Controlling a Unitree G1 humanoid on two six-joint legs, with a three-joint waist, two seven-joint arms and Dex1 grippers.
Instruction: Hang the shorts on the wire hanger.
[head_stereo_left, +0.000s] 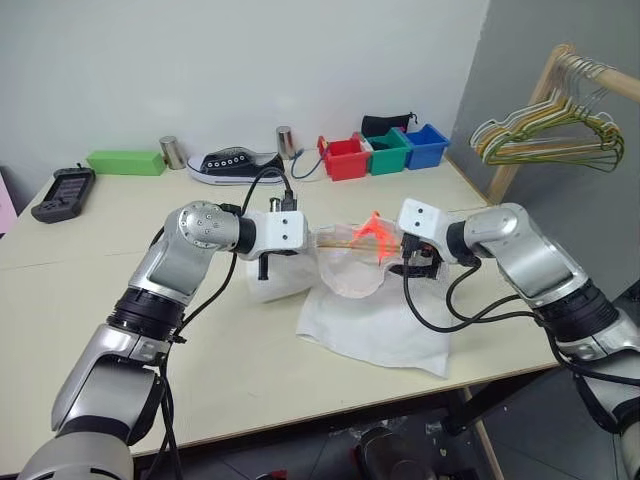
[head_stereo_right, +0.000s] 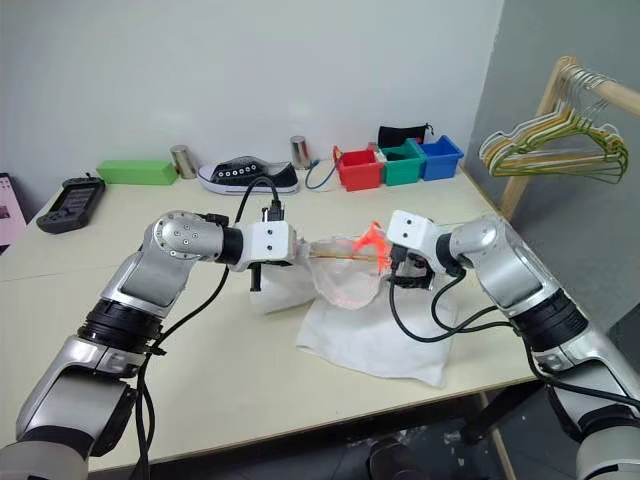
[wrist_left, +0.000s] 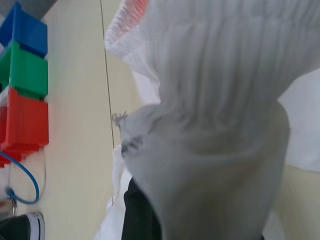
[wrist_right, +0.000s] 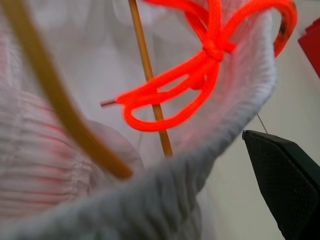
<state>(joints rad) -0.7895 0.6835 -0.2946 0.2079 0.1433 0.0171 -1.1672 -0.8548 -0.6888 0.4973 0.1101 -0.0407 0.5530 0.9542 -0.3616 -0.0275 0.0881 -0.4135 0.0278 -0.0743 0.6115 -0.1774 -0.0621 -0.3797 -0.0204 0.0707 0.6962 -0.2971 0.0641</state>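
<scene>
The white shorts (head_stereo_left: 375, 322) lie in the middle of the table, their gathered waistband (head_stereo_left: 345, 262) raised between my two grippers. My left gripper (head_stereo_left: 266, 264) is shut on the left side of the waistband; cloth is bunched over its black finger (wrist_left: 142, 215). The thin gold-orange wire hanger (wrist_right: 149, 75) passes through the waistband opening, seen as a short wire (head_stereo_left: 340, 240) between the hands. An orange drawstring bow (wrist_right: 200, 75) hangs at the waistband's right rim. My right gripper (head_stereo_left: 406, 262) is open just beside that rim, and one black finger (wrist_right: 285, 185) stands clear of the cloth.
Red (head_stereo_left: 345, 158), green (head_stereo_left: 388, 150) and blue (head_stereo_left: 425, 146) bins stand at the back, with a black sneaker (head_stereo_left: 238, 165), two metal cans, a green box (head_stereo_left: 126, 162) and a black handset (head_stereo_left: 64, 192). A wooden rack with bunched hangers (head_stereo_left: 560, 135) stands to the right.
</scene>
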